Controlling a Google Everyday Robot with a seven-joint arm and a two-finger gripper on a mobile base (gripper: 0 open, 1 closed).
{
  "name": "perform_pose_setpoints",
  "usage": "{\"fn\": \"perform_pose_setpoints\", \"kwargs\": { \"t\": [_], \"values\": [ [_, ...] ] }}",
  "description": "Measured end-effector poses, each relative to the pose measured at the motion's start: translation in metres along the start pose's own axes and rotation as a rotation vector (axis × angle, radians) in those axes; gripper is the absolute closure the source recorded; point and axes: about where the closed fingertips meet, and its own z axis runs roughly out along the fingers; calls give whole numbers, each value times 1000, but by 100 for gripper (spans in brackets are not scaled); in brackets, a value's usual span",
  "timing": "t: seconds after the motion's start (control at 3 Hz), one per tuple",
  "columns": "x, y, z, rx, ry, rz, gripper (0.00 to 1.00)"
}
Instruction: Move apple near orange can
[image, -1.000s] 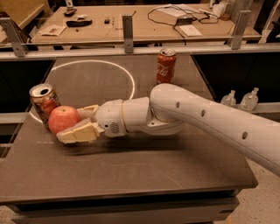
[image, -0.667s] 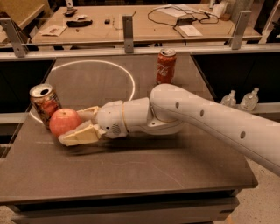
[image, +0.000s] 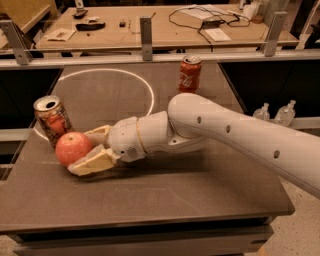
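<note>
The reddish-orange apple (image: 71, 148) is at the left of the dark table (image: 165, 200), low at its surface, just in front and to the right of the orange can (image: 51, 120). The can stands upright with its silver top open. Only a small gap separates it from the apple. My gripper (image: 82, 151) reaches in from the right, and its tan fingers (image: 94, 162) are opening at the apple's right side, one above and one below.
A red cola can (image: 190, 74) stands upright at the back of the table, right of a white circle (image: 145, 87) marked on the top. My white arm (image: 235, 135) crosses the right half. A rail (image: 150, 57) and a desk lie behind. Two bottles (image: 275, 114) stand on the right.
The apple and gripper have moved down and slightly toward the front, coming lower to the table beside the orange can. The cans have not moved.
</note>
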Motion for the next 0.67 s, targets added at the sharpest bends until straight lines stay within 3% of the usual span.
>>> {"fn": "perform_pose_setpoints", "kwargs": {
  "t": [0.33, 0.67],
  "values": [
    [2, 7, 3, -10, 46, -52, 60],
    [5, 9, 3, -7, 72, -53, 38]
  ]
}}
